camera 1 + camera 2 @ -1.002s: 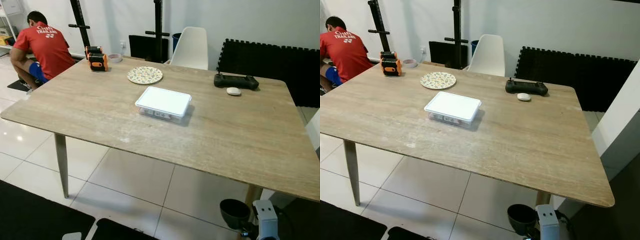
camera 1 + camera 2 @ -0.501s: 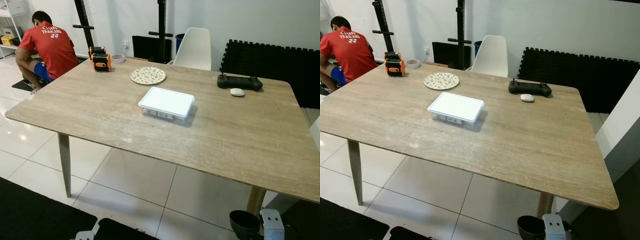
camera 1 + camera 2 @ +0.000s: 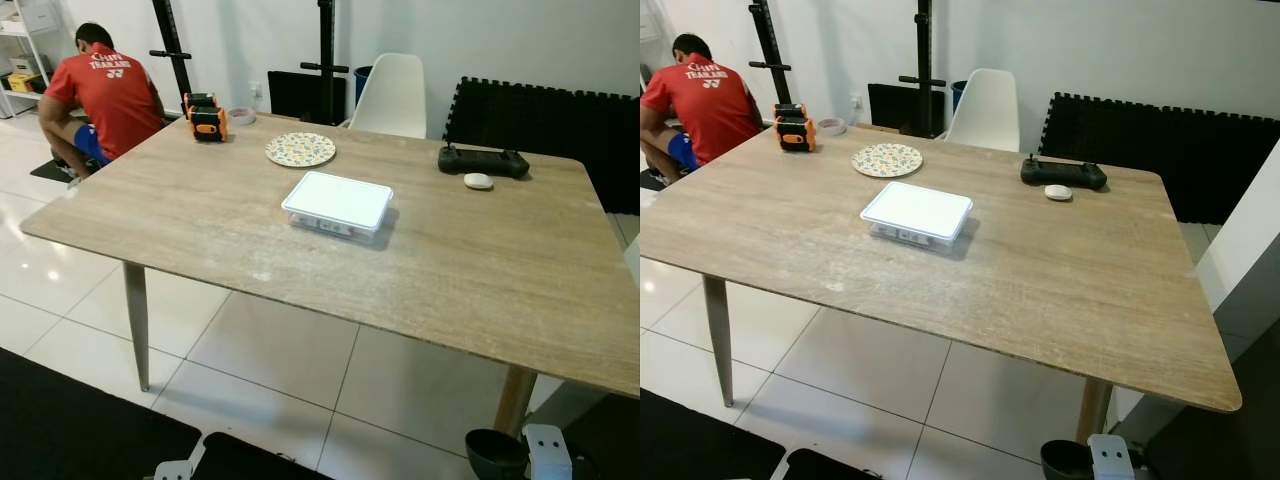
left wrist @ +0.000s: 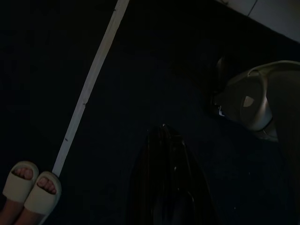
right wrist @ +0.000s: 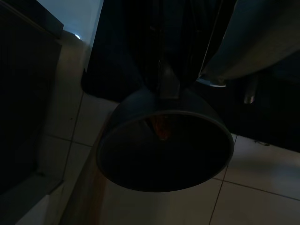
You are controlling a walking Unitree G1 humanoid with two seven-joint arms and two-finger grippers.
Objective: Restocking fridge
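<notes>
Container (image 3: 336, 203) mid-table, right claw (image 5: 161, 126) probably bowl-holding.

A shallow rectangular food container (image 3: 337, 204) is seen lying flat on the wooden table (image 3: 480, 280), roughly at the middle of the tabletop. It is closed by a white lid with rounded corners, and its lower body is made of clear plastic. Through the near side wall, small pale and reddish contents can be made out, though what they are cannot be told. The container is turned slightly askew to the table's edges. It rests well apart from the near edge of the table, and nothing is touching it. A soft shadow is cast on the wood beside it.
</notes>
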